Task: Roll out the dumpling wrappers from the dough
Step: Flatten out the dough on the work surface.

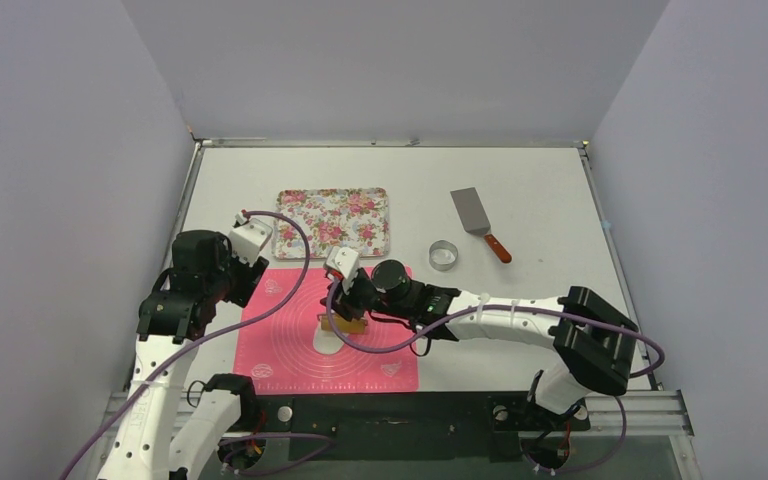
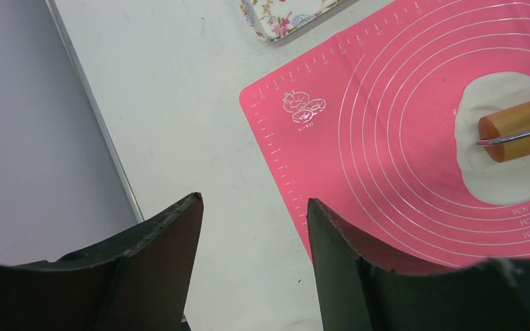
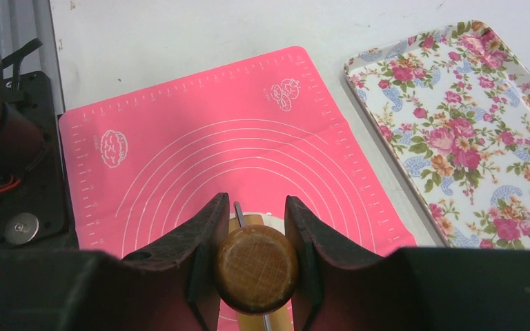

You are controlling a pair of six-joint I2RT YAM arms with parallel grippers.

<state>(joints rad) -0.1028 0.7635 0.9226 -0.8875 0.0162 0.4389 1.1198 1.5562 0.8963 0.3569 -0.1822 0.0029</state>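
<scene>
A flat white oval of dough [image 1: 330, 340] [image 2: 504, 181] lies near the middle of the pink silicone mat [image 1: 290, 350] [image 2: 386, 138] [image 3: 214, 138]. A wooden rolling pin [image 1: 346, 325] [image 2: 524, 127] rests across the dough. My right gripper [image 1: 352, 303] [image 3: 257, 200] is shut on the pin's round end knob [image 3: 257, 269], and only a sliver of dough [image 3: 276, 219] shows past it. My left gripper [image 1: 222, 280] [image 2: 254, 200] hangs open over bare table just left of the mat, holding nothing. Dumpling wrappers are out of view.
A floral tray [image 1: 333, 222] [image 2: 283, 17] [image 3: 483, 138] sits behind the mat. A metal ring cutter [image 1: 444, 254] and a spatula [image 1: 475, 215] lie at the back right. The table's left rail runs close to my left gripper.
</scene>
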